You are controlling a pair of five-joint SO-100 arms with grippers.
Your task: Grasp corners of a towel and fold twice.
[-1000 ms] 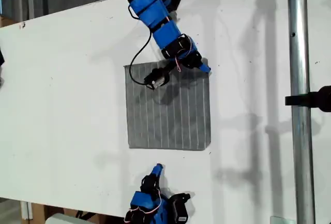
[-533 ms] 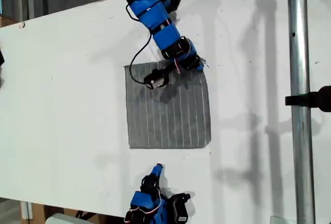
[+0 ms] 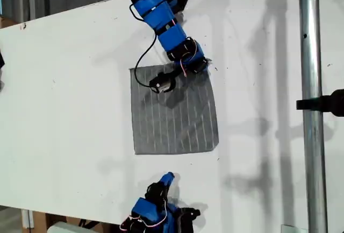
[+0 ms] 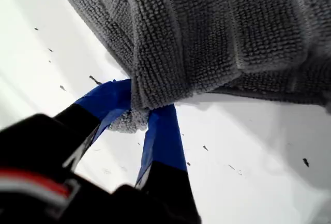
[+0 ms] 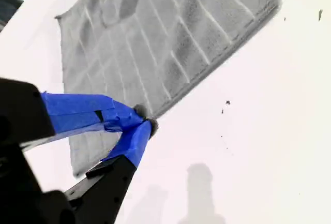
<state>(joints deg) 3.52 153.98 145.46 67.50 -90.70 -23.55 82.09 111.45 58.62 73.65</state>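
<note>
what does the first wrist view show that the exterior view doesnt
Only the first wrist view shows my first gripper closed on a pinched, lifted corner of the towel, with its looped pile and the underside of the raised edge. Only the exterior view shows the whole towel lying on the white table, my second gripper apart from the towel's near edge, and a metal pole at the exterior view's right. Both show the grey towel, the table and the blue-taped first gripper at that corner.
</note>
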